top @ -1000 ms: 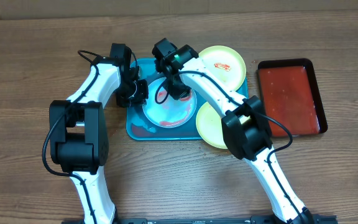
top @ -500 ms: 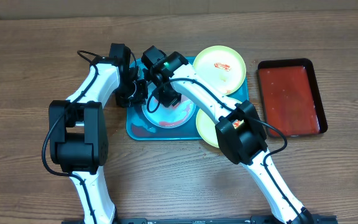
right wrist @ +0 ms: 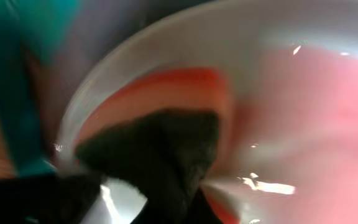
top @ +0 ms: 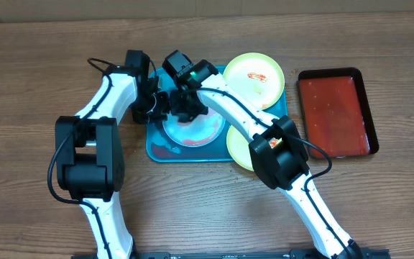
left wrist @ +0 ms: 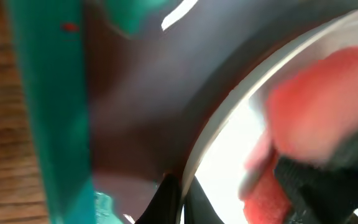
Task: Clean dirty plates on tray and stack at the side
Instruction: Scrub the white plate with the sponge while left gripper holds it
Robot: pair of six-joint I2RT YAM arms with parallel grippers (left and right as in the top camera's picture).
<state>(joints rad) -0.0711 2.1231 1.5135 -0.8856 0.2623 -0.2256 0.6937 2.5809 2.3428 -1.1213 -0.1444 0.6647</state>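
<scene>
The left arm [top: 110,90] and right arm [top: 228,108] are glossy white tubes joined by chunky black blocks. Thin black cables [top: 99,63] loop beside them. A green light [top: 190,71] glows on the right arm's wrist; a small orange mark [top: 272,144] on the near plate shows past its elbow block.

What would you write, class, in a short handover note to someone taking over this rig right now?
Left gripper: shut at the left rim of the blue-white plate; too blurred to tell if it pinches it.
Right gripper: shut, down on that plate; what it holds is unclear.
Things: the blue-white plate lies in the tray, red-smeared. The far yellow-green plate overlaps the tray's far right corner and is smeared. The near yellow-green plate overlaps its near right edge, with a small orange smear visible.
Done: nothing stacked.
Left: finish wiping, clean the far and near plates, stack all three aside.
</scene>
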